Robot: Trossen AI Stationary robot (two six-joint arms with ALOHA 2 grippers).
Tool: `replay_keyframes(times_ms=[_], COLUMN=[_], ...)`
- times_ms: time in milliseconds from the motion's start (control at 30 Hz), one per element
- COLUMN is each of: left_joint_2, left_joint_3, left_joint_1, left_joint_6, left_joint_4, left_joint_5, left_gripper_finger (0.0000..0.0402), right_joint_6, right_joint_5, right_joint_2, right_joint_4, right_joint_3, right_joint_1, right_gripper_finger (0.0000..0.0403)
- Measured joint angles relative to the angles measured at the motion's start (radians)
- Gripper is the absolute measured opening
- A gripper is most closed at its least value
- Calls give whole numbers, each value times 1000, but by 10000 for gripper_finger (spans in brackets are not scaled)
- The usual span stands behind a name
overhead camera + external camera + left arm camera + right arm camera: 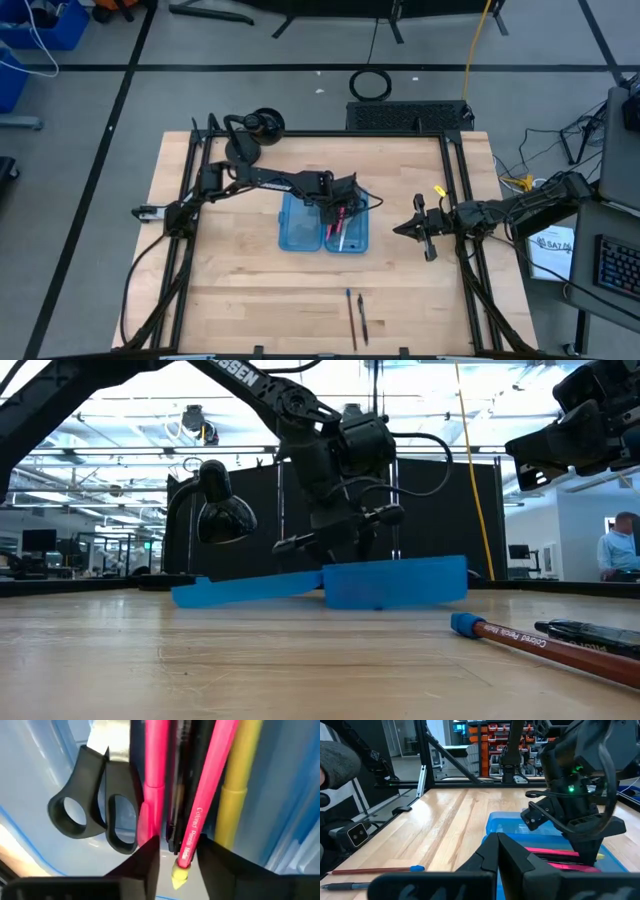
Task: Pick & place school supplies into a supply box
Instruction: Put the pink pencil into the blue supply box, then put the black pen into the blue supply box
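Left arm: reaches across the counter (250, 260), left pincer (177, 865) pointed down into the supply box (300, 235).
Left pincer: fingers apart, straddling the tip of a pink pencil (205, 805) without squeezing it.
Box contents: scissors (95, 800), pink marker (152, 770), yellow marker (235, 790), dark pen.
Right arm: waits beside the box, right pincer (405, 229) closed, empty.
Counter: a pencil and a pen (356, 315) near the front edge.

Supply box (300, 236): right half crowded with scissors (95, 795), pink pencil (205, 800) and markers; left gripper (340, 212) hangs over it, blocking access from above. Left half bare. Near table edge: a pencil and a pen (357, 318) lying together, open wood around them. Right gripper (405, 229) well apart from box.
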Motion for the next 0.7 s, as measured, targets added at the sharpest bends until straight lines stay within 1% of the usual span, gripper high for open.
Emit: replay_keyframes(times_ms=[100,200,333,533,633,700], left_joint_2=[0,0,0,0,-5,-22], left_joint_3=[0,0,16,73,123,158], left_joint_1=[-10,-17,-26,-40,-52,-54], left_joint_6=[-5,-2,-6,-5,-50,-130], left_joint_4=[2,2,-6,-13,-80,-191], left_joint_5=[-20,-53,-99,-171,-217,-207], left_gripper_finger=[155,168,171,172,172,172], right_joint_6=[0,0,0,0,0,1], right_joint_5=[0,0,0,0,-1,-3], right_joint_2=[0,0,0,0,0,0], right_joint_4=[0,0,0,0,0,0], right_joint_3=[0,0,0,0,0,0], right_joint_1=[0,0,0,0,0,0], right_gripper_finger=[0,0,0,0,0,0])
